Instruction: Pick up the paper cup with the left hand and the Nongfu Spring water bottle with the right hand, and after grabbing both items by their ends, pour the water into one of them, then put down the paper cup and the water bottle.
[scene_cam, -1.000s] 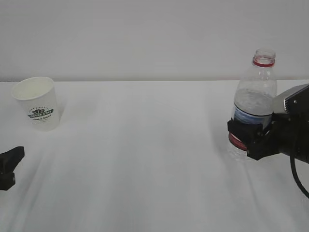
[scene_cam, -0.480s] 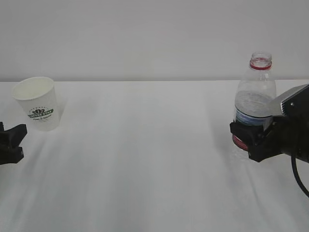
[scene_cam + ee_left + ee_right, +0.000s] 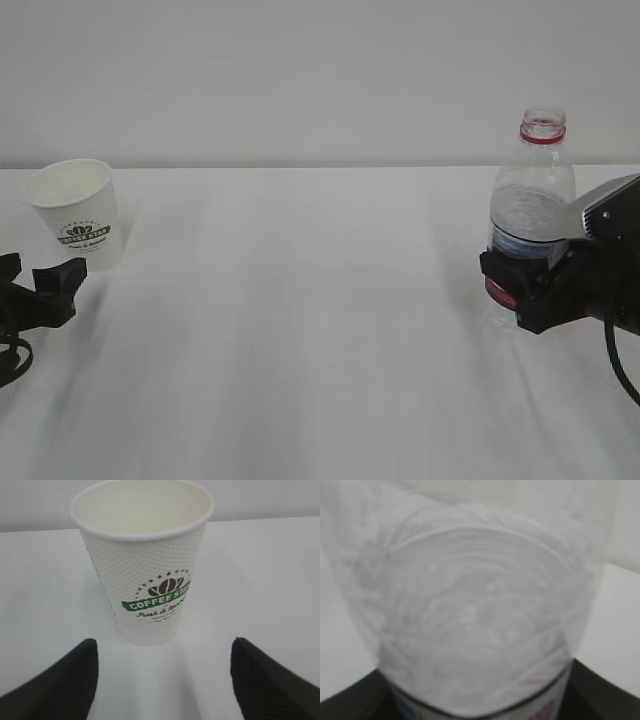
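Observation:
The paper cup (image 3: pixel 78 215) stands upright at the far left of the table, white with a green logo. In the left wrist view the paper cup (image 3: pixel 145 565) is straight ahead, just beyond my left gripper (image 3: pixel 163 647). That gripper is open, with its black fingers (image 3: pixel 60 685) wide apart and nothing between them. From outside, the left gripper (image 3: pixel 40 280) sits low, just in front of the cup and apart from it. My right gripper (image 3: pixel 520 290) is shut on the lower body of the uncapped Nongfu Spring water bottle (image 3: pixel 530 200), which is upright with water (image 3: pixel 527 225) inside. The bottle (image 3: pixel 470 615) fills the right wrist view.
A white table (image 3: pixel 300 330) runs across the whole view to a pale wall (image 3: pixel 300 70) behind. A black cable (image 3: pixel 615 360) hangs from the right arm at the right edge.
My left gripper has moved forward and to the right, closer to the paper cup, and its fingers have spread wider. The right gripper and the bottle have shifted slightly right.

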{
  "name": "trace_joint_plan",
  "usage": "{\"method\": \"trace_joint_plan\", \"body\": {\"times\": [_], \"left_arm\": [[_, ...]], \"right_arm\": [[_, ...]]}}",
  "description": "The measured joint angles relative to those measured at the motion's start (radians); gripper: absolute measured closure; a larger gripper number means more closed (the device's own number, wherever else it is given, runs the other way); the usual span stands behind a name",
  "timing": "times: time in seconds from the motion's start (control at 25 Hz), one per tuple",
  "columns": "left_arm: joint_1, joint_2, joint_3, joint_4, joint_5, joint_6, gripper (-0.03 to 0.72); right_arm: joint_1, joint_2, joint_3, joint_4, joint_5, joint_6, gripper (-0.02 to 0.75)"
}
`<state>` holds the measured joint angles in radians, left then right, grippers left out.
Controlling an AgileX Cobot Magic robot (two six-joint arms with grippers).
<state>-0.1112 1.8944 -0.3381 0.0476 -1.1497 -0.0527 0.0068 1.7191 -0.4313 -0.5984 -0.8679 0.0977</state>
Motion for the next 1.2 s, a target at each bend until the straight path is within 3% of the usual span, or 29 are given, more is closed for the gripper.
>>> {"method": "trace_joint_plan", "body": {"times": [0.8,1.2], "left_arm": [[0.000,0.009,-0.052,0.007,0.000,0.000,0.123],[0.000,0.021,-0.091,0.009,0.000,0.000,0.005]], "right_arm": [[0.000,0.000,0.000,0.000,0.021,-0.005,0.253],[0.000,0.000,0.000,0.000,0.021,-0.005,0.253]]}}
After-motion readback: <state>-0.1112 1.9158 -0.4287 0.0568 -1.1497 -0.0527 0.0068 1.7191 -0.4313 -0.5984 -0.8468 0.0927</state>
